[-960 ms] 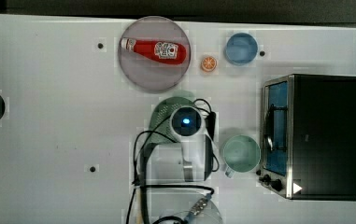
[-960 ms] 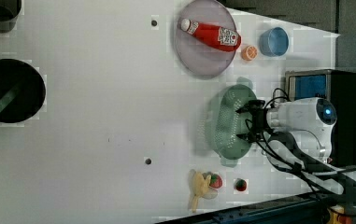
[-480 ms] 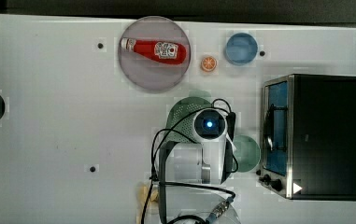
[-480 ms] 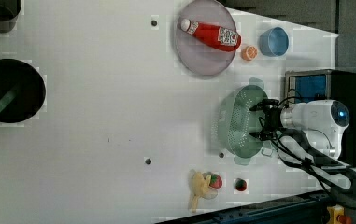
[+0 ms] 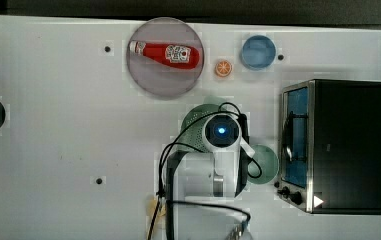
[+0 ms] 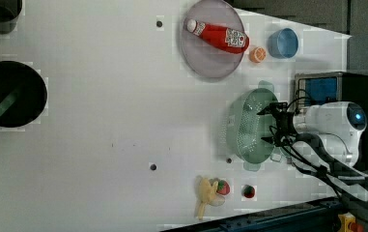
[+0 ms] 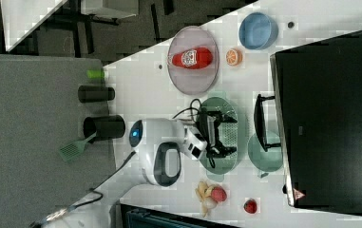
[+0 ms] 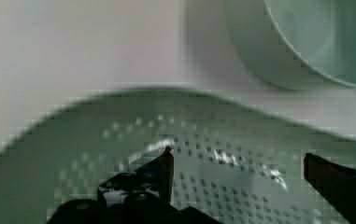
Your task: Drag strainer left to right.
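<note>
The strainer (image 6: 248, 126) sits on the white bench (image 6: 99, 121), between the round grey plate (image 6: 210, 41) and the fruit pieces (image 6: 213, 191) in the left view, and just beside the toaster oven (image 6: 333, 92) on the left view's right. In the right view the mug (image 7: 264, 152) stands close beside the strainer, next to the oven's front.

The gripper (image 8: 236, 177) is down inside the strainer's bowl. Its fingers (image 8: 164, 170) stand spread apart, with perforated bowl surface visible between them; they grip nothing. Whether either finger touches the bowl wall cannot be told.

In the top view the arm's wrist (image 5: 221, 132) covers most of the strainer, leaving one green edge visible. A ketchup bottle (image 5: 165, 52) lies on the plate; an orange slice (image 5: 223, 68) and a blue bowl (image 5: 258, 51) rest nearby.
</note>
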Robot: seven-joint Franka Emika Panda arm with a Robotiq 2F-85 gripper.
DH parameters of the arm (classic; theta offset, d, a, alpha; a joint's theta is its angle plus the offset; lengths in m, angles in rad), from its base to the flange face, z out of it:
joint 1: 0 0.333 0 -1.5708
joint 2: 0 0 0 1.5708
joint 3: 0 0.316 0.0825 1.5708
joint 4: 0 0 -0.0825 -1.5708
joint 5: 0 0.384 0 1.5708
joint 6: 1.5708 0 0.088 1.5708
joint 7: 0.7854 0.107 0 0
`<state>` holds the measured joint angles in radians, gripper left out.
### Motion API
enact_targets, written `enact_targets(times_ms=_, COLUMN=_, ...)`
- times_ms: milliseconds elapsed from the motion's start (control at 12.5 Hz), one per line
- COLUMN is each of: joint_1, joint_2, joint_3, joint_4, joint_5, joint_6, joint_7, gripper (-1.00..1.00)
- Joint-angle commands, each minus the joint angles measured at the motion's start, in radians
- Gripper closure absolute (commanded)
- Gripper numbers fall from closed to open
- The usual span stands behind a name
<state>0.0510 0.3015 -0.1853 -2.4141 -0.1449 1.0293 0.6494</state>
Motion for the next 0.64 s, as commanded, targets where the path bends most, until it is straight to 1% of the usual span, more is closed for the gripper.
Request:
enact_targets(times_ms=80, joint_1=0.015, joint_2=-0.146, joint_3=0.037, joint_4=0.049, joint_5=-0.016, joint_6=-0.101, joint_7=-0.23, gripper=-1.0)
enact_targets(times_ms=240, joint_1=0.015, joint_2=-0.252, joint_3=0.046, joint_4=0.089, joint_5=-0.008, joint_6=-0.245, joint_7=-0.333, gripper=-1.0)
enact_targets(times_ms=560, joint_1=0.017, joint_2=-0.473, joint_3=0.055, joint_4=0.165, joint_5=0.136, joint_6=-0.53, joint_7=-0.521, gripper=-1.0)
enact_targets(times_ms=640, joint_1=0.017, joint_2=-0.522, joint_3=0.057, joint_4=0.184, joint_5=0.144, joint_6=-0.585, joint_7=-0.573, gripper=-1.0)
